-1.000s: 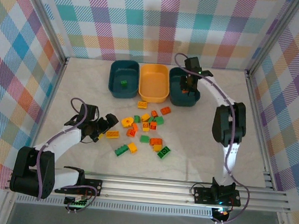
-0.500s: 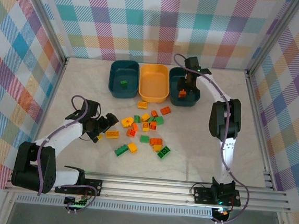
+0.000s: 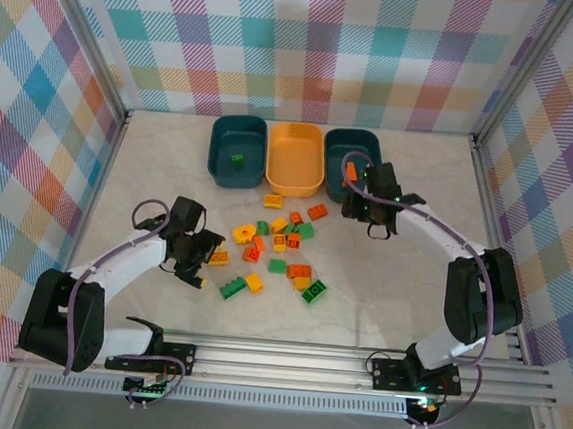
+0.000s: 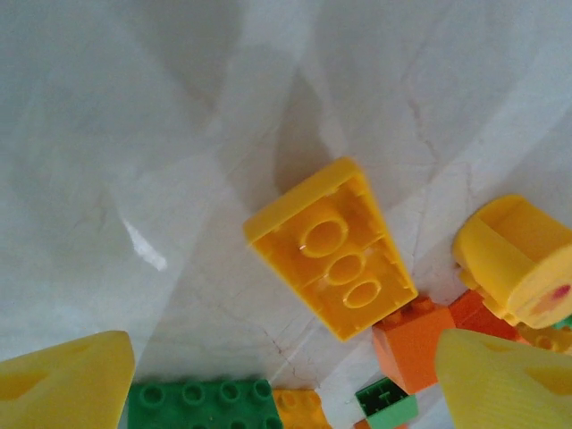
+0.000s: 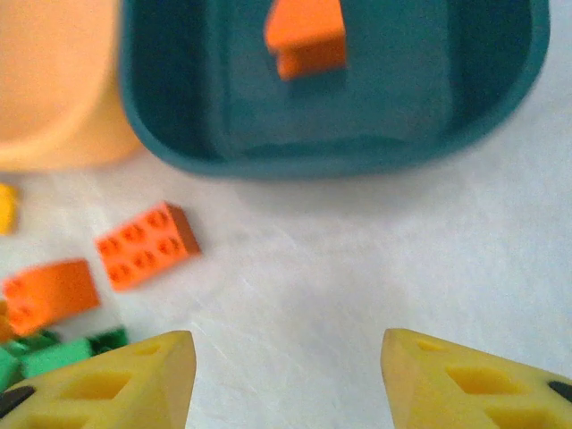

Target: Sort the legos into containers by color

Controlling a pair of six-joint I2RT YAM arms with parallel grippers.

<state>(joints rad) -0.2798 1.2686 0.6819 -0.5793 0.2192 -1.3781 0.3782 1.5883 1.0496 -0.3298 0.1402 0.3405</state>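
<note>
**Both claws released, one orange brick in the right teal tub**

We found three tubs in a row at the top of the surface (image 3: 150, 162). These were the left teal tub (image 3: 217, 148), the yellow-orange tub (image 3: 297, 155) and the right teal tub (image 3: 373, 147). A green brick (image 3: 237, 158) lay in the left teal tub. An orange brick (image 5: 306, 36) lay in the right teal tub. The loose legos (image 3: 278, 249) were scattered in the centre of the overhead frame, below the tubs.

The left claw (image 4: 284, 349) was released and empty, its yellow fingers (image 4: 63, 380) spread to the lower corners of its wrist view. A yellow brick (image 4: 331, 259) lay underside up on the surface just ahead of them, touching neither finger.

The right claw (image 5: 286, 349) was also released, with nothing between its fingers. It hung over bare surface just below the near wall of the right teal tub. A second orange brick (image 5: 147, 243) lay on the surface at the left of that view.
</note>
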